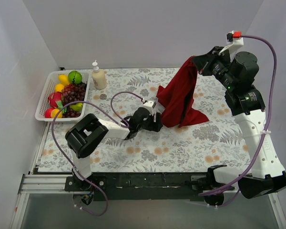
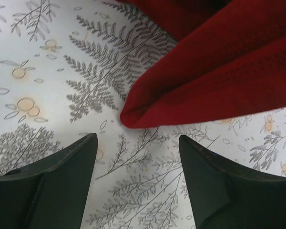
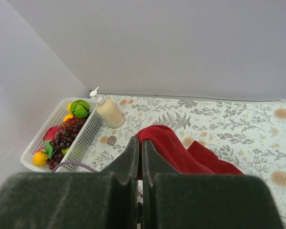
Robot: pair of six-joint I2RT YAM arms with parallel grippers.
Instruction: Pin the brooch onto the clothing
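The right gripper (image 1: 199,63), at the upper right of the overhead view, is clenched on one edge of the dark red shirt (image 1: 181,98) and holds it high. The soft cloth hangs in a long drape and its lower end pools in loose folds on the table (image 1: 181,148). Lifting it this way likely aims to open out the fabric and give a free layer for pinning. In the right wrist view the 2 dark fingers press flat together with red cloth just beyond their tips. The left gripper (image 2: 138,140) sits low at the centre of the table with its jaws spread and nothing between them. Its 2 blunt, matte black fingers (image 2: 62,181) point at a rounded fold of the shirt's finely knitted fabric, near it but apart, probably placed to catch a second edge. The brooch (image 1: 103,96), a tiny flat silvery disc, lies untouched on the fern-and-flower printed covering toward the upper left, well apart from the shirt. It sits just beside a cream pump bottle (image 1: 98,77) and a white mesh basket (image 1: 44,98) of glossy toy fruit, so pinning is not yet begun.
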